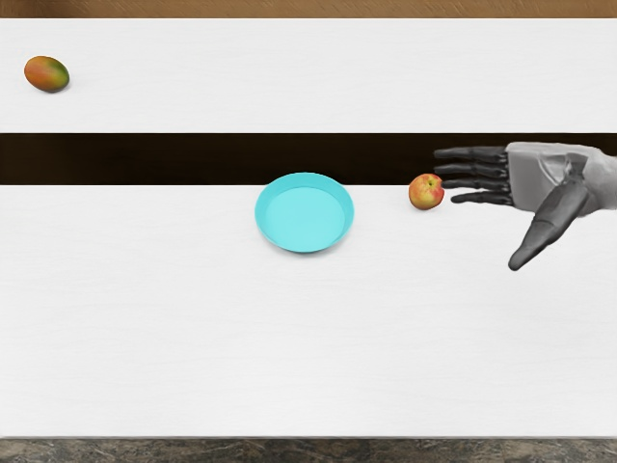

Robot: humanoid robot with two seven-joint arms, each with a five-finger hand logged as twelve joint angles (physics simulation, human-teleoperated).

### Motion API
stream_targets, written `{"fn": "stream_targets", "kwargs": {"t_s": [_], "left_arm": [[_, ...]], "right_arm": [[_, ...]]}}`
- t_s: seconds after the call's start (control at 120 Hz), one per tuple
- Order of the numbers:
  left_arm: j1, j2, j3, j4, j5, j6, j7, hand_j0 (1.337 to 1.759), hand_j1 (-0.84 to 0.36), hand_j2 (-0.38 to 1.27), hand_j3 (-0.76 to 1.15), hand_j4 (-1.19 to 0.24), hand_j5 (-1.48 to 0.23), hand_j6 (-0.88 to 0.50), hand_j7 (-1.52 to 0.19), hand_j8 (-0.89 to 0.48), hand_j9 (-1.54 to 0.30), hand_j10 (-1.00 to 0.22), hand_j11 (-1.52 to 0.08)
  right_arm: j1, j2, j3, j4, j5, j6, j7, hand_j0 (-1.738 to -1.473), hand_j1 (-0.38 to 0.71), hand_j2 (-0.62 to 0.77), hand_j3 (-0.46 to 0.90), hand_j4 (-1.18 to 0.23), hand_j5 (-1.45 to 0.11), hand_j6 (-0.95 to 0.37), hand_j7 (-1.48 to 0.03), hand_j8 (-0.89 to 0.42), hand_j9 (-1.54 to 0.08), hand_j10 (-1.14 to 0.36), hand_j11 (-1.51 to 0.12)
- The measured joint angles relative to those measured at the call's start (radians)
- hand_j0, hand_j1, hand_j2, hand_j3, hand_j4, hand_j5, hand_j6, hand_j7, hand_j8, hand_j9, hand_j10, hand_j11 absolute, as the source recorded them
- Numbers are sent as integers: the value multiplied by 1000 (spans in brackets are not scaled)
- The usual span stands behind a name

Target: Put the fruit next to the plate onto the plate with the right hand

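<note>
A small red-yellow apple lies on the white table near its far edge, to the right of a turquoise plate. The plate holds nothing. My right hand reaches in from the right edge with fingers stretched straight toward the apple and the thumb hanging down. Its fingertips are just right of the apple, almost touching it; nothing is grasped. The left arm does not show.
A mango lies far off at the back left on a second white surface, beyond a dark gap that runs across the view. The near table's front edge runs along the bottom.
</note>
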Motion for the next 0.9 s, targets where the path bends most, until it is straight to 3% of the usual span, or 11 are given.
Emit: {"fn": "stream_targets", "kwargs": {"t_s": [0.092, 0.192, 0.267, 0.467, 0.617, 0.9], "left_arm": [[0, 0, 0, 0, 0, 0, 0, 1658, 73, 46, 0, -230, -299, -230, -299, -230, -299, -230, -299], [0, 0, 0, 0, 0, 0, 0, 1658, 73, 46, 0, -230, -299, -230, -299, -230, -299, -230, -299], [0, 0, 0, 0, 0, 0, 0, 1658, 73, 46, 0, -230, -299, -230, -299, -230, -299, -230, -299], [0, 0, 0, 0, 0, 0, 0, 1658, 73, 46, 0, -230, -299, -230, -299, -230, -299, -230, -299], [0, 0, 0, 0, 0, 0, 0, 1658, 73, 46, 0, -230, -299, -230, -299, -230, -299, -230, -299], [0, 0, 0, 0, 0, 0, 0, 1658, 73, 46, 0, -230, -299, -230, -299, -230, -299, -230, -299]], "right_arm": [[14, 24, 1, -11, -22, 0, -26, -1658, -303, -7, 0, -44, -48, -40, -52, -40, -52, -40, -52], [44, 90, 4, -54, -67, -36, -84, -1658, -304, -6, 0, -42, -48, -40, -51, -40, -51, -40, -51], [81, 174, 6, -90, -229, -150, -127, -1658, -304, -6, 0, -41, -49, -40, -50, -40, -50, -40, -50], [114, 398, 0, -145, -619, -488, -182, -1658, -293, -8, 0, -51, -62, -51, -62, -50, -63, -50, -62], [95, 511, -90, -216, -808, -721, -214, -1658, -282, -10, 0, -59, -74, -60, -74, -60, -74, -59, -74], [27, 644, -130, -326, -867, -870, -225, -1658, -94, -40, 0, -216, -278, -218, -278, -217, -278, -216, -278]]}}
